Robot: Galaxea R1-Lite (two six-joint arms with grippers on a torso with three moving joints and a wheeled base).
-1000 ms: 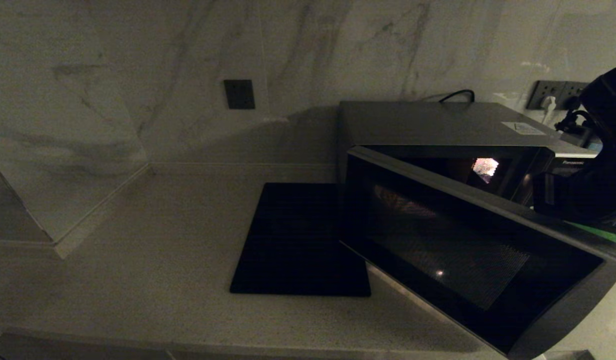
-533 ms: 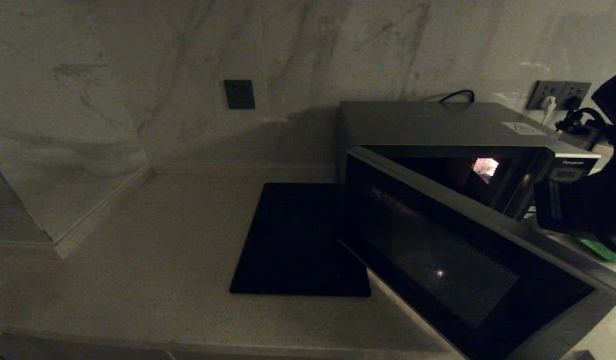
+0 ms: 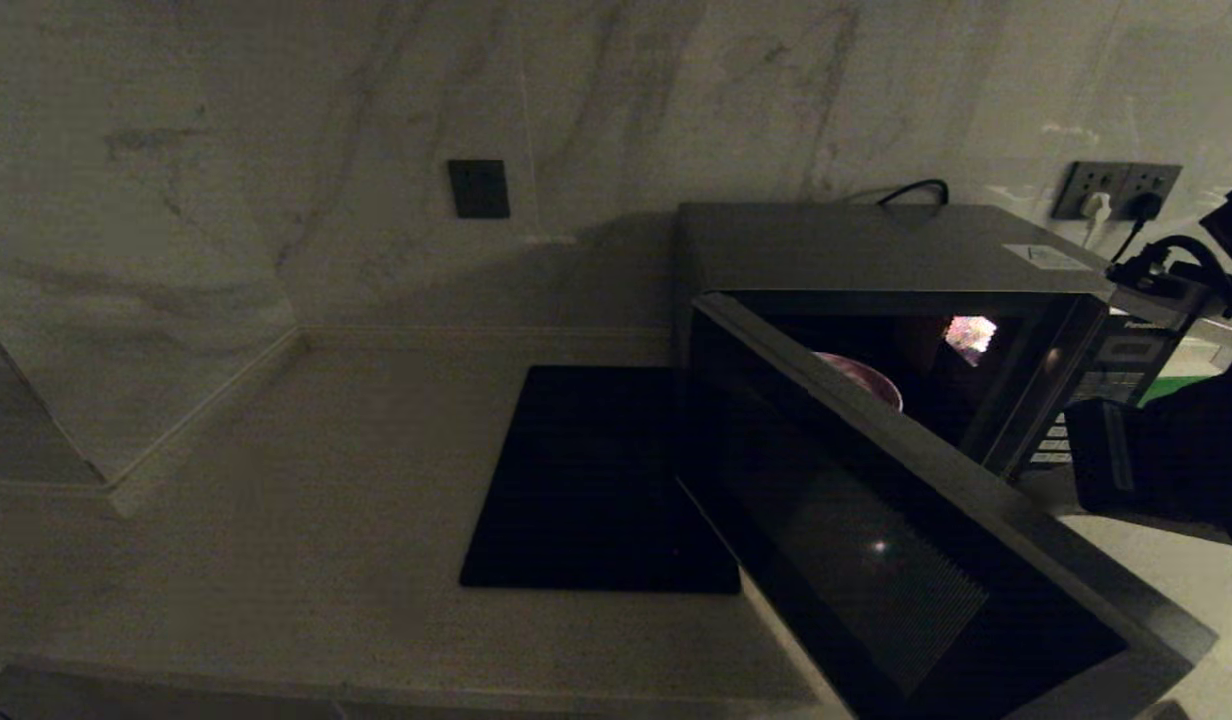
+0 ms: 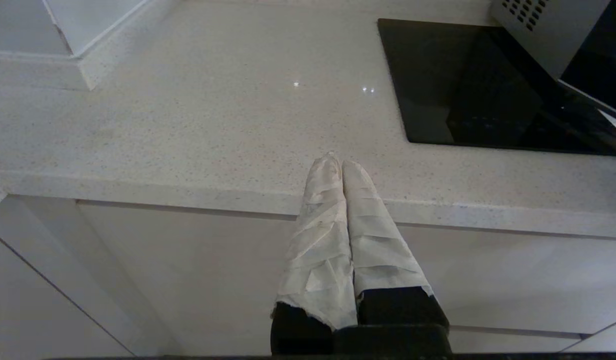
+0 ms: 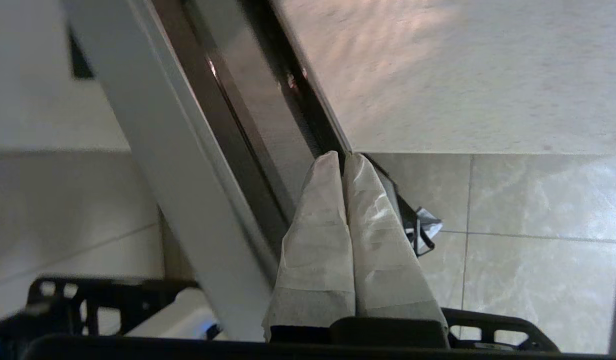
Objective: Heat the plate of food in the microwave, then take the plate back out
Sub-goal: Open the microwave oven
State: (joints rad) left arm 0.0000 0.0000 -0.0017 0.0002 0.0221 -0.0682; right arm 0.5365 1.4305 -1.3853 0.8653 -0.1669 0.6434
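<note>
With the dark glass door (image 3: 916,560) swung wide toward the counter's front edge, the boxy silver-grey Panasonic microwave (image 3: 876,250) sits at the back right of the pale speckled stone counter (image 3: 276,520) in the head view. Cavity lit by a small bright patch on its right inner wall. The small round pale lilac plate of food (image 3: 861,378) sits inside the cavity, only its rim showing above the door's top edge; fries not discernible. Flat black square mat (image 3: 596,480) lies on the counter just left of the microwave, partly under the open door. Button panel (image 3: 1106,390) on the microwave's right side. The right arm is a dark mass at the right edge, beside the door's free end. Wall socket (image 3: 1116,190) with plugs at back right; small dark wall plate (image 3: 478,188) on the marble wall.

Left wrist view: left gripper (image 4: 342,165), tape-wrapped fingers pressed together, holding nothing, parked over the counter's front edge, well apart from the mat (image 4: 463,85) and the door.

Right wrist view: right gripper (image 5: 344,159), wrapped fingers pressed together, nothing pinched between them. Tips sit right at the door's edge (image 5: 268,115); actual contact not certain. Counter top (image 5: 463,75) and pale floor tiles show beyond.
</note>
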